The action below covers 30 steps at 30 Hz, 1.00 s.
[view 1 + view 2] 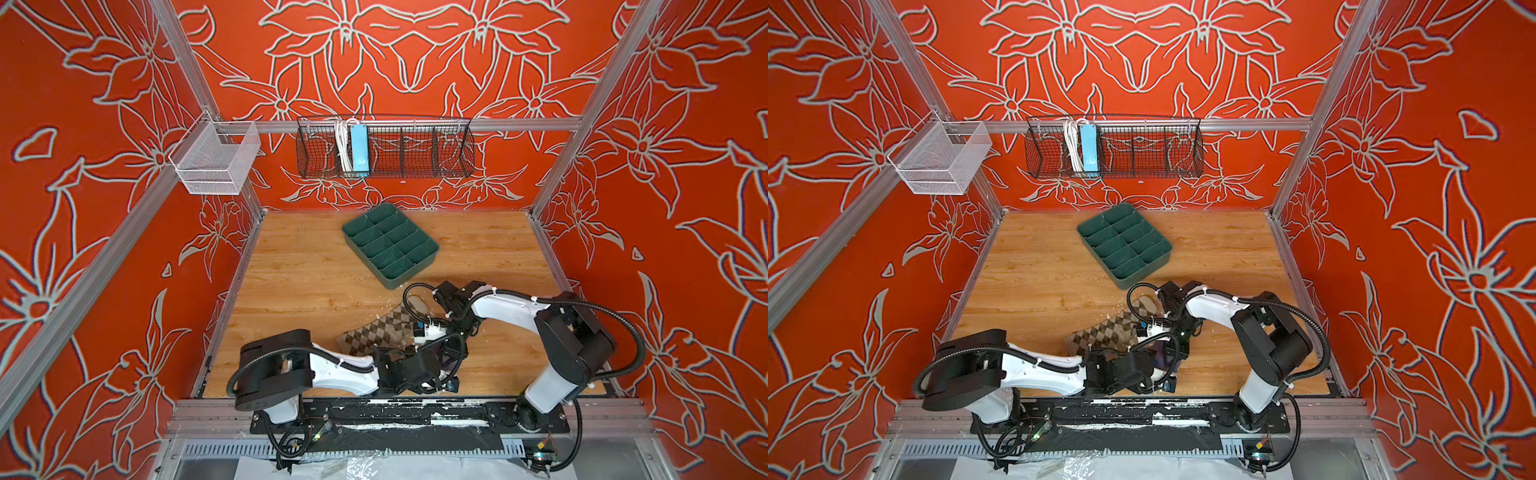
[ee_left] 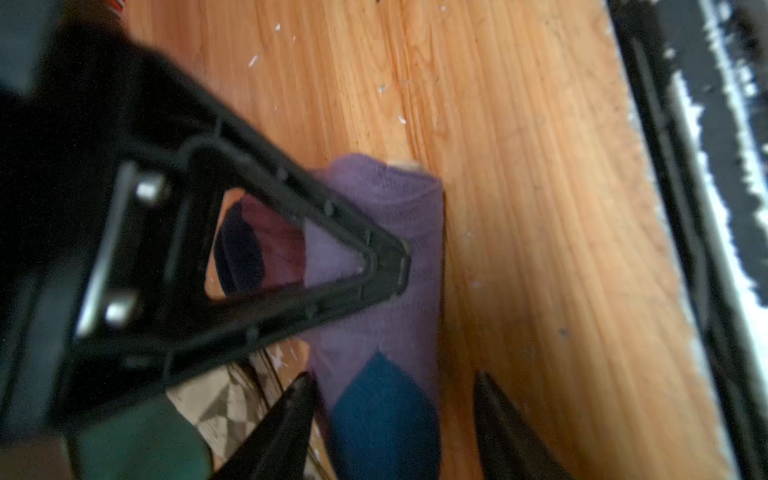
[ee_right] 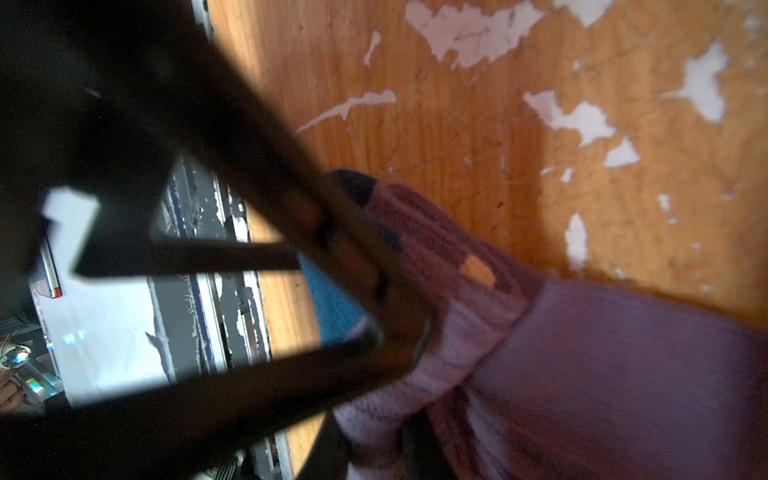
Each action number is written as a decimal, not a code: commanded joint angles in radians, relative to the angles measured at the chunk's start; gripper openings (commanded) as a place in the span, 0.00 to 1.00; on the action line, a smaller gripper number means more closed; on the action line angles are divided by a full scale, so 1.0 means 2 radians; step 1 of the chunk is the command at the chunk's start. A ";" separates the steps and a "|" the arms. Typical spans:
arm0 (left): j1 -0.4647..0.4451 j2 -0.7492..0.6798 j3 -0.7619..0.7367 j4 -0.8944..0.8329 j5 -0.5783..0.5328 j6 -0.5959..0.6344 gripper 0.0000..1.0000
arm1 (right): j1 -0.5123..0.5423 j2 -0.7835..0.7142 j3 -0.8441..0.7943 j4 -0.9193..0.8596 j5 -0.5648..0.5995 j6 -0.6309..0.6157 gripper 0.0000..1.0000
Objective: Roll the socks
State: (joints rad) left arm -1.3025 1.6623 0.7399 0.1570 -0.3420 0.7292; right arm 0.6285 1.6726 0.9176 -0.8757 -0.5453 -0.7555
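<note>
Ribbed purple sock [image 2: 399,208] pinched in right gripper [image 2: 395,270], left gripper [image 2: 395,376] parted astride its blue toe

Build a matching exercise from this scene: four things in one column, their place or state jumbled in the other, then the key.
Things
1. argyle sock
2. purple sock
3. divided tray
4. black wire basket

Place or state
A. hangs on the back rail, holding a blue power strip
B. green, toward the back of the table, compartments empty
C. beige and brown, spread out flat
D. blue toe showing, nearest the table's front edge

Pairs: 1-C, 2-D, 3-B, 4-A
</note>
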 commanded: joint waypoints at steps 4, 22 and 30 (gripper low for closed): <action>0.000 0.050 0.016 0.021 -0.016 -0.029 0.25 | 0.002 0.029 -0.022 0.062 0.050 -0.011 0.17; 0.028 0.051 0.133 -0.289 0.123 -0.101 0.00 | -0.120 -0.195 -0.044 0.121 0.136 0.094 0.53; 0.070 0.119 0.260 -0.451 0.283 -0.092 0.00 | -0.216 -0.342 -0.056 0.211 0.253 0.216 0.60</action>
State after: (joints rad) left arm -1.2022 1.8217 1.1873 -0.5053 0.0021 0.5388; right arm 0.2241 1.0664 0.8200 -0.5350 -0.1658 -0.4500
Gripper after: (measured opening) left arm 0.121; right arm 0.602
